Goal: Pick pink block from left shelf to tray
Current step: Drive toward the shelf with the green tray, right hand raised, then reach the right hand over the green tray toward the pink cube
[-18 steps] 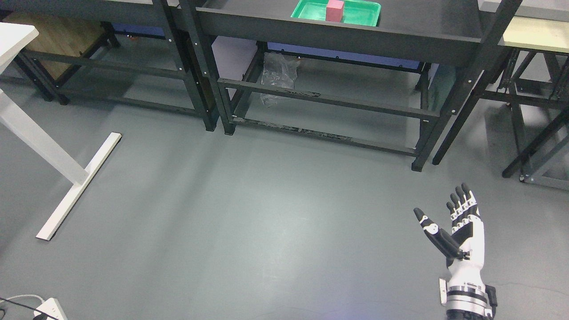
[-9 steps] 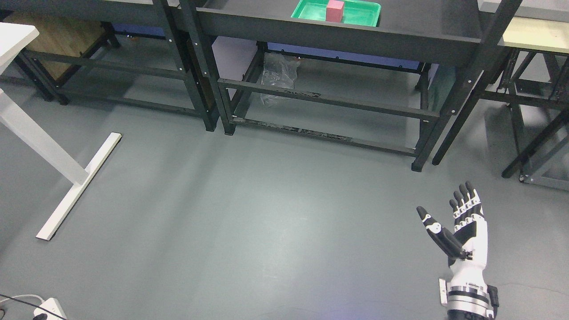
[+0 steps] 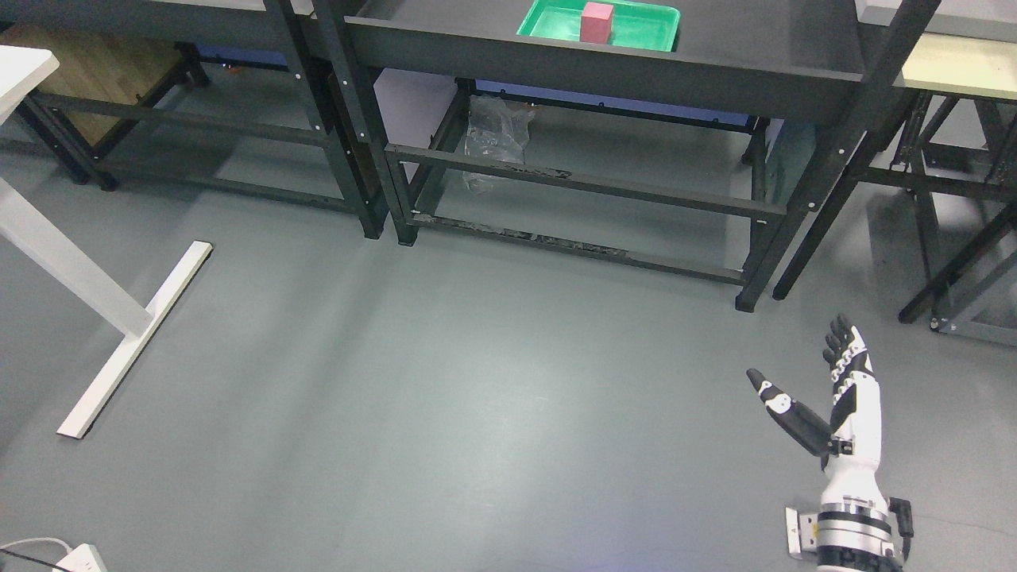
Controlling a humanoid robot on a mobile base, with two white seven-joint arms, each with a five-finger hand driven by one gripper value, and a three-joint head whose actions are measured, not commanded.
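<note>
Right robot hand (image 3: 834, 405) empty, fingers spread; pink block (image 3: 597, 21) upright in green tray (image 3: 647, 28)

Lab/workshop: black metal racks (image 3: 588, 183), grey floor (image 3: 445, 413), white desk leg (image 3: 127, 334), power strip (image 3: 79, 558).

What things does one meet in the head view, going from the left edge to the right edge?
Power strip → white table leg → plastic bag → pink block, standing in the green tray → right hand, open and empty above the floor.
</note>
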